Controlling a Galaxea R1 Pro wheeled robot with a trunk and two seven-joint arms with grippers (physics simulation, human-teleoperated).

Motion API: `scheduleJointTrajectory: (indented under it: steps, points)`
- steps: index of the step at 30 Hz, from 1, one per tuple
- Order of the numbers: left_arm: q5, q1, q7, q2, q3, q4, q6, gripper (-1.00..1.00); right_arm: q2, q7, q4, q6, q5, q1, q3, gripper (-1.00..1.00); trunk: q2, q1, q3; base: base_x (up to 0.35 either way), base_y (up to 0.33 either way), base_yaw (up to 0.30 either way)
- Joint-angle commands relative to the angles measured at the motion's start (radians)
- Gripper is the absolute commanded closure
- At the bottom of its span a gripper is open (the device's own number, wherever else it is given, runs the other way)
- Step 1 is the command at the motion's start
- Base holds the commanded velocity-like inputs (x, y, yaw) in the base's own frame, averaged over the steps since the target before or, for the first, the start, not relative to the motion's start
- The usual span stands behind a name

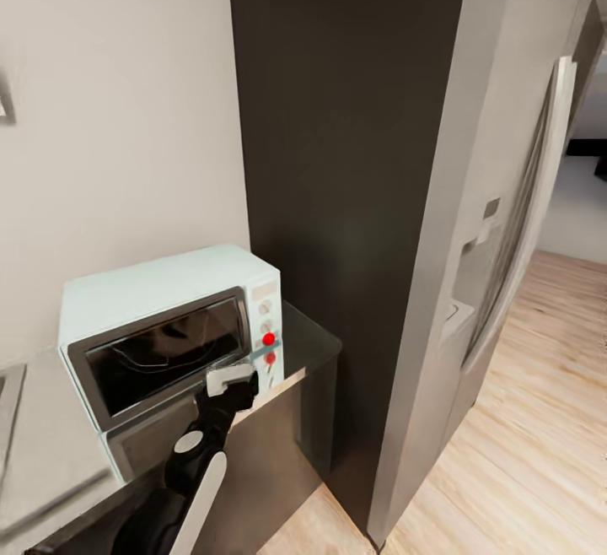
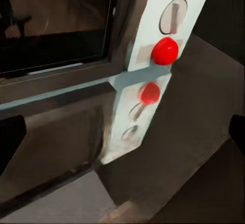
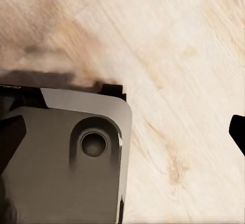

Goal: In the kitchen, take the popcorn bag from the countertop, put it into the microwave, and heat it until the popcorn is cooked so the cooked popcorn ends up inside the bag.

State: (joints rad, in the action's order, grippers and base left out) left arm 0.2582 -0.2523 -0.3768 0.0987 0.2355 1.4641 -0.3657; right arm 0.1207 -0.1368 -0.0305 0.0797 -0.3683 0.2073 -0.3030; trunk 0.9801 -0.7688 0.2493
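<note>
1. My left pincer (image 1: 239, 388) is up at the microwave (image 1: 160, 302), just in front of its lower right corner, right by the control panel.
2. In my left wrist view the fingertips (image 2: 10, 142) sit at the two far edges of the picture with a broad gap between them, so that pincer is spread wide and holds nothing.
3. Between those tips I see the panel strip with a red knob (image 2: 165, 50), its reflection below it in the shiny table top, and a pale slotted dial (image 2: 173, 16) above; I cannot tell whether I am touching any of them.
4. The microwave door (image 1: 164, 352) looks closed, dark glass in its silver frame; I cannot make out what lies behind the glass.
5. The microwave stands at the right end of the steel table (image 1: 51, 445), whose edge runs just past the panel side.
6. A tall dark cabinet side (image 1: 337, 158) rises just beside that end, so room is tight there.
7. Beyond it stands a grey fridge (image 1: 472, 285), and open wood floor (image 1: 523, 437) spreads to the right.
8. My right pincer (image 3: 122, 132) hangs over that wood floor (image 3: 178, 55), dark tips (image 3: 237, 132) at the picture's far sides, spread wide and empty, above a grey robot part (image 3: 66, 152).
</note>
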Motion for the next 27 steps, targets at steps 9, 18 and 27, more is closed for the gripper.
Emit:
scheduleJointTrajectory:
  steps: [9,18,27]
  points:
    - [0.009,-0.001,-0.011,0.009,0.056,0.001,-0.006,-1.0,0.0,-0.003,-0.003,0.002,-0.008,0.001,-0.008,-1.0,0.001,0.001,0.001,-0.346,0.0,0.0]
    - [0.188,-0.001,-0.065,0.053,0.199,-0.153,-0.016,-1.0,0.008,0.057,0.0,0.014,-0.021,0.001,0.003,-1.0,0.001,0.001,0.001,-0.346,0.0,0.0]
    - [0.423,-0.001,-0.055,0.05,0.2,-0.985,0.034,-1.0,0.008,0.065,0.006,0.02,-0.025,0.001,0.004,-1.0,0.001,0.001,0.001,-0.346,0.0,0.0]
